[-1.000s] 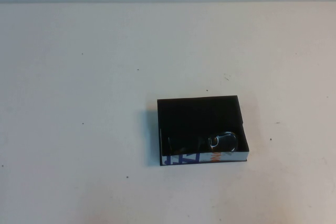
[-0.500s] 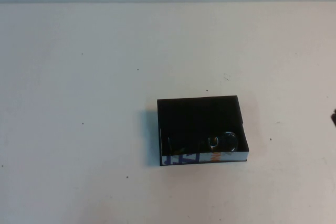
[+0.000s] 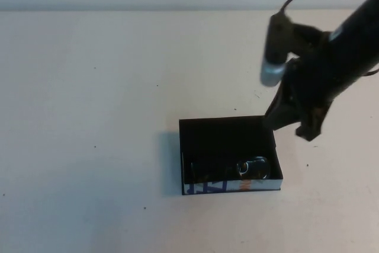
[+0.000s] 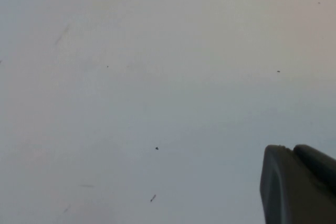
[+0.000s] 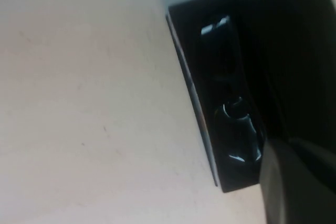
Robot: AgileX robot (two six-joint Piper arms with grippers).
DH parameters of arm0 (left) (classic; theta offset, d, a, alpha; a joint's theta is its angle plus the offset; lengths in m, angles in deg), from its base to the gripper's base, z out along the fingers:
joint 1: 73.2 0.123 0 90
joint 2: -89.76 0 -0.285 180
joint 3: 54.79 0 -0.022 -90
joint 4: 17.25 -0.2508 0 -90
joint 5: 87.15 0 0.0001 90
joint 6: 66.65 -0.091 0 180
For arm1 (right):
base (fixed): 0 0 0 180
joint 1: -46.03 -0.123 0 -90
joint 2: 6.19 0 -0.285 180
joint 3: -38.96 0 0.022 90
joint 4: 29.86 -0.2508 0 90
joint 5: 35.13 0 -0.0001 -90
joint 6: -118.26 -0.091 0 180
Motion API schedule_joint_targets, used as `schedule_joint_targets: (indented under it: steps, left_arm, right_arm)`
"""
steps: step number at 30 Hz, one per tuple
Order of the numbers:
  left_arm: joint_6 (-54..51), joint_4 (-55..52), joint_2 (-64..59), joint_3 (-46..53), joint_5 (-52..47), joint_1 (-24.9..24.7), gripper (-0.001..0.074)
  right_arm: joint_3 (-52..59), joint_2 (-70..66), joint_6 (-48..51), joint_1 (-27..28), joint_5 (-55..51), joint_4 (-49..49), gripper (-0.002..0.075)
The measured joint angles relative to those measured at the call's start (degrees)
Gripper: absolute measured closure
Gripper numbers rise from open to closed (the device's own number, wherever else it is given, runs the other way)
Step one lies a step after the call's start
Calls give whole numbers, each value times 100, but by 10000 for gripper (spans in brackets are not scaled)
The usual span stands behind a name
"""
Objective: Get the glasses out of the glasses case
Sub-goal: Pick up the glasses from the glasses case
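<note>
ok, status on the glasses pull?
Right gripper above the far right corner of the shallow black rectangular glasses case. Left gripper over bare table. Black plastic-framed glasses inside case, nothing blocking.

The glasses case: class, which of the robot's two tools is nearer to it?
Right. The right tool hovers at the far right corner of the glasses case, which holds the glasses. The left tool is over bare table, with no case in its wrist view.

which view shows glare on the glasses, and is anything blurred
High view: a bright glint on the glasses in the glasses case; the right gripper above looks smeared. Right wrist view: soft highlights on the lenses. Left wrist view: the left gripper, blurred, over bare table.
</note>
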Motion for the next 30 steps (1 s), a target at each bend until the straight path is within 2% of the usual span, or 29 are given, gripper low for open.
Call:
schedule_joint_targets:
  steps: [4,8,11,15,18,30]
  left_arm:
    - [0,0,0,0,0,0,739]
    - [0,0,0,0,0,0,739]
    - [0,0,0,0,0,0,739]
    - [0,0,0,0,0,0,739]
    - [0,0,0,0,0,0,739]
    - [0,0,0,0,0,0,739]
  right_arm:
    - [-535,-848,-481,-515,0,1029,743]
    - [-803,-1418,-692,-778,0,1483,721]
    - [-828,-1630,-702,-856,0,1348,655]
    - [-846,-1792,-554,-960,0,1220,526]
    - [-855,-1899,-465,-1084,84,1207,478]
    - [-855,-2242,-432,-1186,623,1231,461]
